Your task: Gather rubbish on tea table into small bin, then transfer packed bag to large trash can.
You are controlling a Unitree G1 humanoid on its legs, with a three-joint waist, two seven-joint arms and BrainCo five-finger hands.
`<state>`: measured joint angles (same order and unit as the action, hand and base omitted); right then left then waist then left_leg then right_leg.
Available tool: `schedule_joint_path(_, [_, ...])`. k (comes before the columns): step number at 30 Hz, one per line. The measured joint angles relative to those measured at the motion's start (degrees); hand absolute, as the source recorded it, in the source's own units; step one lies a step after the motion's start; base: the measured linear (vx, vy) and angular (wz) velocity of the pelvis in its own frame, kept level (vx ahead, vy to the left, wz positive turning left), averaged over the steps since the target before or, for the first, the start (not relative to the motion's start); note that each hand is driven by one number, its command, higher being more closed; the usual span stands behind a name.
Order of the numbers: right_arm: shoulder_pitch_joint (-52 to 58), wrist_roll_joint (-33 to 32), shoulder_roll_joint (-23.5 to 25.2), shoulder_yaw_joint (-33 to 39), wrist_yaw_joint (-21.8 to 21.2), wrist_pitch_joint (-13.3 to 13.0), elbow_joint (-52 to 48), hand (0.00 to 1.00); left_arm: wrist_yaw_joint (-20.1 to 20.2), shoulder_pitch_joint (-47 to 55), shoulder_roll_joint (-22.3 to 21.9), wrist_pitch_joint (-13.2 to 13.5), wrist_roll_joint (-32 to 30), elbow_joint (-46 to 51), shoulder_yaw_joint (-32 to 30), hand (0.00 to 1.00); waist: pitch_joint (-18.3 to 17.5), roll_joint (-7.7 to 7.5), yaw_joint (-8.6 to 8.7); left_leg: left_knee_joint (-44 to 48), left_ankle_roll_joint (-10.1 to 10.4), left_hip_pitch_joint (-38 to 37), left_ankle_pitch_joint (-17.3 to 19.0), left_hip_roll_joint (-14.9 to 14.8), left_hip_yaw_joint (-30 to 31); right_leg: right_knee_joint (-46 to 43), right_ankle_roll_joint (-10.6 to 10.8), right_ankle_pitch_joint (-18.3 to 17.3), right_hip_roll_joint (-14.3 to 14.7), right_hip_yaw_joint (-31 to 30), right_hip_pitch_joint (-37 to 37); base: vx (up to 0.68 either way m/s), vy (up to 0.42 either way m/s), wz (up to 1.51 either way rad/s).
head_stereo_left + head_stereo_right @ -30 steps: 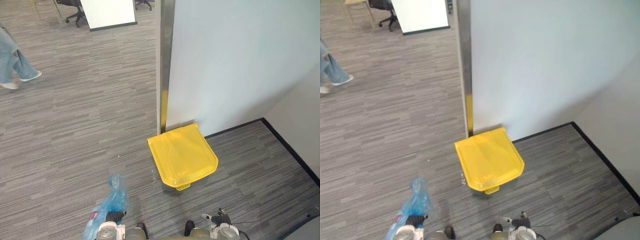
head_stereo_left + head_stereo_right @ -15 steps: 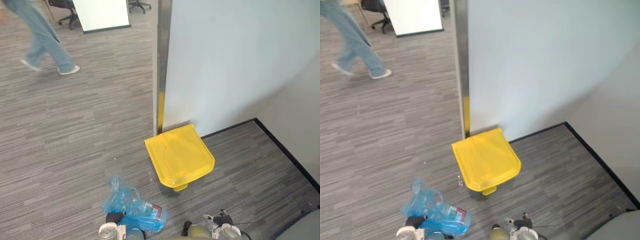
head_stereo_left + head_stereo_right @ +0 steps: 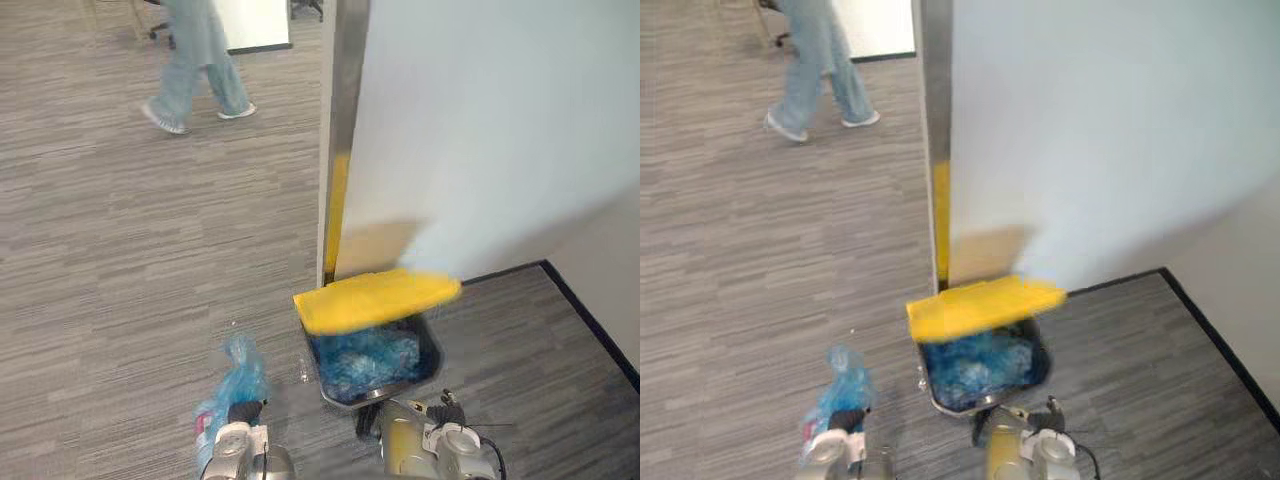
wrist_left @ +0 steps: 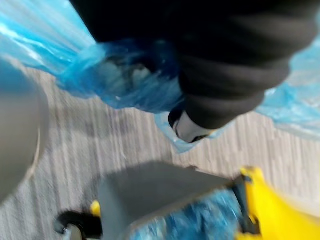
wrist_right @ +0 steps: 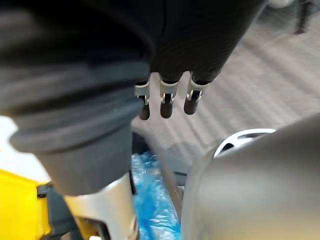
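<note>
The large bin [image 3: 433,350] stands on the grey carpet [image 3: 120,260] at the foot of a metal post [image 3: 340,130] and a pale wall [image 3: 500,120]. Its yellow lid [image 3: 378,297] is raised at the back edge, and crumpled blue plastic [image 3: 365,360] lies inside. The blue bag [image 3: 236,382] is outside the bin, just to its left and off the floor, bunched at the left hand [image 3: 241,412]. That hand is clenched on the gathered plastic, and the left wrist view shows the film wrapped around it. The bag holds a bottle. The right hand [image 5: 166,97] hangs near the bin's front edge with its fingers loose and pointing down, holding and touching nothing. Half a second ago the lid lay flat and closed over the bin. Then the bag sagged wide and low in front of the robot with a bottle showing through it, and now it is drawn up narrower. A person [image 3: 200,60] has walked from the far left toward the post.
</note>
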<state>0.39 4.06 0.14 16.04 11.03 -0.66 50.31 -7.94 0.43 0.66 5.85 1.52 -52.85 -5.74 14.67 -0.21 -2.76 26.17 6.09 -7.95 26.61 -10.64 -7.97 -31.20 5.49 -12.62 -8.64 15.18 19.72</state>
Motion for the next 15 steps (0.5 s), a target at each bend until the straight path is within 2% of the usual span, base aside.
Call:
schedule_joint_path(3, [-0.1,0.2,-0.1,-0.6,-0.4,0.1,-0.3,0.0,0.5,-0.3,-0.3,-0.1,-0.3,0.0,0.0,1.0,-0.2,0.13,-0.02,-0.5,0.1,0.0,-0.1,0.0,-0.1,-1.6,-0.2,-1.0,-0.4,0.4,0.9,0.11,-0.046,-0.03])
schedule_joint_path(6, [-0.3,0.4,-0.1,-1.3,-0.8,0.2,-0.3,0.0,0.8,-0.4,-0.4,-0.1,-0.4,0.0,0.1,1.0,-0.3,0.09,0.0,-2.1,1.1,0.1,-0.7,0.1,-0.1,-1.4,-0.2,-0.9,-0.7,0.9,1.4,0.04,-0.007,0.05])
schedule_joint_path(8, [-0.6,0.3,-0.4,-3.3,-1.0,0.2,-0.5,0.0,1.0,-1.0,-0.4,-0.1,-0.4,0.2,0.4,1.0,-0.8,-0.24,0.23,-2.5,1.2,1.6,-1.4,0.4,0.8,-1.1,-0.2,-0.8,-1.9,2.2,1.7,-0.02,0.002,0.31])
schedule_joint_path(12, [-2.1,0.4,-0.4,-8.5,-1.3,0.3,-1.8,0.0,1.1,-1.5,0.0,0.0,-0.3,1.3,2.3,1.0,-1.5,-0.67,0.15,-3.0,1.6,5.5,-3.6,0.6,2.8,1.0,-0.6,0.7,-2.9,4.6,2.9,-0.05,-0.036,0.4])
schedule_joint_path(15, [-5.5,0.3,-0.4,-12.3,-1.3,0.4,-5.1,0.0,0.9,-2.1,0.8,0.0,-0.2,4.8,3.4,1.0,-1.4,-0.4,-0.1,1.2,1.4,12.8,-4.7,0.2,4.4,2.2,-1.0,2.5,-4.0,7.5,5.0,-0.1,-0.075,0.61])
